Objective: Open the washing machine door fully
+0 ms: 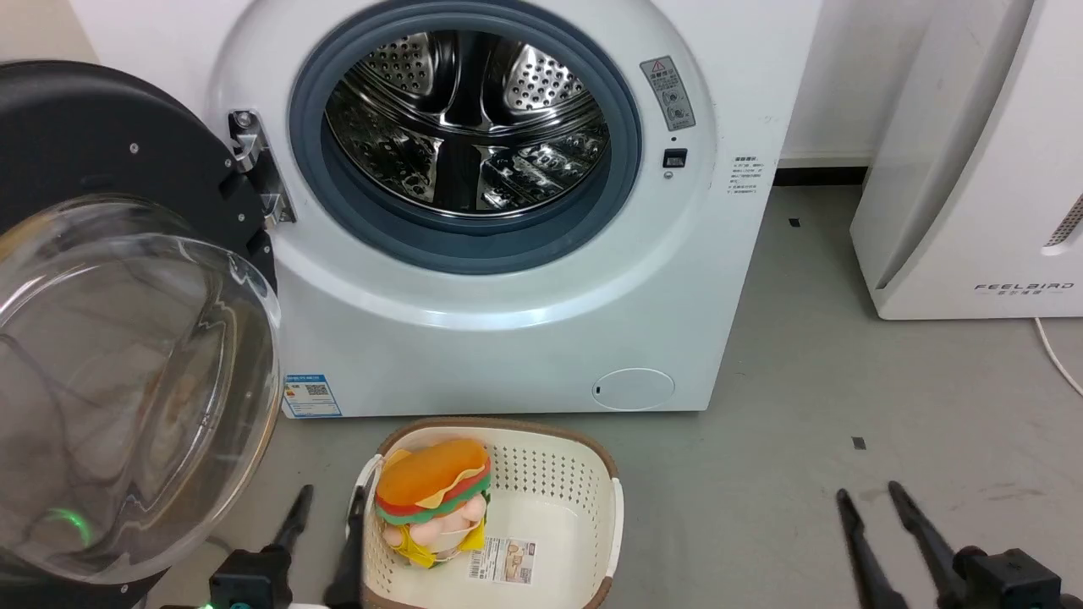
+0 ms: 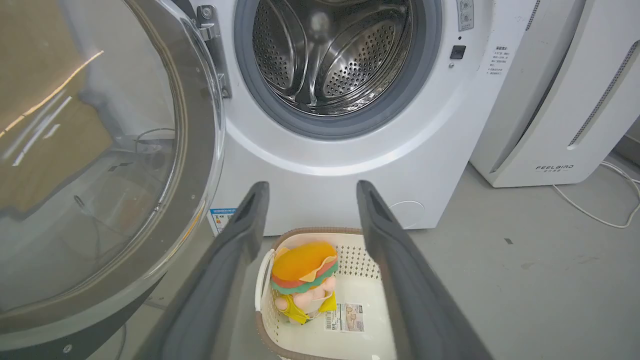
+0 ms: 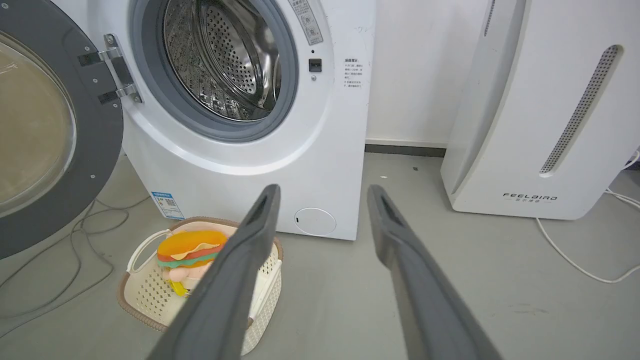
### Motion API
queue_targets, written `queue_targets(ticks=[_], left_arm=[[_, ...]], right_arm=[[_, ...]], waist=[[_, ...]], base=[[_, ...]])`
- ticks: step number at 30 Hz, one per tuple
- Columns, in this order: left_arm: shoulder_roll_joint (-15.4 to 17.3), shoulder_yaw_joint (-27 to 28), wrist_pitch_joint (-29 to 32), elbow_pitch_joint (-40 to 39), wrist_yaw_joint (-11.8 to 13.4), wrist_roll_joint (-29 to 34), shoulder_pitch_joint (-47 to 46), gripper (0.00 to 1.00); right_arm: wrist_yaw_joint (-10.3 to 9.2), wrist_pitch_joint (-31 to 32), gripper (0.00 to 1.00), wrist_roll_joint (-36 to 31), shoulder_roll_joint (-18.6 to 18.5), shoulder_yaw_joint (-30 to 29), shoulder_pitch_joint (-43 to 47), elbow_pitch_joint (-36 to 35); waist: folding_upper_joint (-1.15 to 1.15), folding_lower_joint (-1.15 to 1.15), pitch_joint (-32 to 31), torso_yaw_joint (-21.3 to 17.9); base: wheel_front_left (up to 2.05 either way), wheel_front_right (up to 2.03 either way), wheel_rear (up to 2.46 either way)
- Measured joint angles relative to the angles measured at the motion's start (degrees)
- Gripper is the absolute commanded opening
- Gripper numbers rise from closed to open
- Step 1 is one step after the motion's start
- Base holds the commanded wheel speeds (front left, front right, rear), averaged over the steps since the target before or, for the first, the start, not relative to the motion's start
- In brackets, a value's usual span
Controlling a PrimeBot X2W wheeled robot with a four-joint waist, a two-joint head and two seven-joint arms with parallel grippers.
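Washing machine door [image 1: 127, 338] stands swung wide, baring the steel drum [image 1: 465, 127], both jaws released and clear, job apparently done

One washing machine [image 1: 508, 338], one door [image 1: 127, 355], one basket [image 1: 584, 448], one plush toy [image 1: 433, 486], one FEELBIRD appliance [image 1: 973, 169], two grippers: left gripper [image 1: 332, 495], right gripper [image 1: 867, 491].

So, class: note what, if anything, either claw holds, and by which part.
Nothing is held: the left claw and right claw are open and empty.
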Motion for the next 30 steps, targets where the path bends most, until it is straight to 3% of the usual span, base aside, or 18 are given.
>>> queue_targets(ticks=[30], left_arm=[[-1.1, 0.9, 1.6, -0.5, -0.2, 1.7, -0.8, 0.0]], right_arm=[[0.0, 0.6, 0.0, -0.5, 0.0, 0.1, -1.5, 1.2]], waist=[[0.0, 0.01, 0.2, 0.1]], base=[[0.0, 0.0, 0.0]])
